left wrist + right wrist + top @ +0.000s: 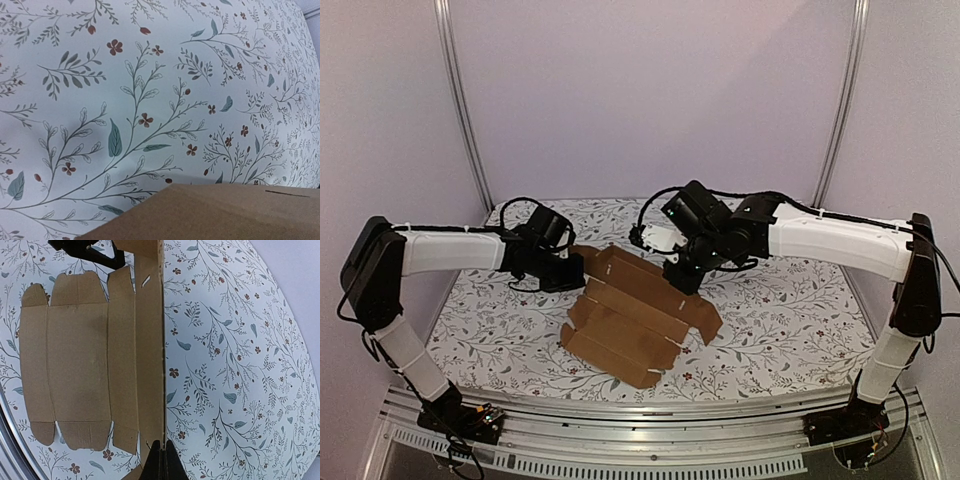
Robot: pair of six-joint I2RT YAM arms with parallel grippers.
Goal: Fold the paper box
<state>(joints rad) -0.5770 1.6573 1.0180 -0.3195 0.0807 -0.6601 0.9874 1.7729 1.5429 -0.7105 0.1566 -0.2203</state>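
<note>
The paper box (625, 325) is a flat brown die-cut sheet lying mid-table, with its far long panel (150, 355) raised on edge. My right gripper (682, 282) is shut on that panel's near end; in the right wrist view the black fingertips (162, 460) pinch the thin edge. My left gripper (570, 272) sits at the sheet's far left corner, also seen as a dark shape (92, 251) at the panel's other end. In the left wrist view a cardboard face (225, 215) covers the fingers, so I cannot see whether they hold it.
The table wears a white cloth with a leaf and flower print (790, 320). Grey-lilac walls with metal uprights (465, 120) close the back. An aluminium rail (640, 440) runs along the near edge by the arm bases.
</note>
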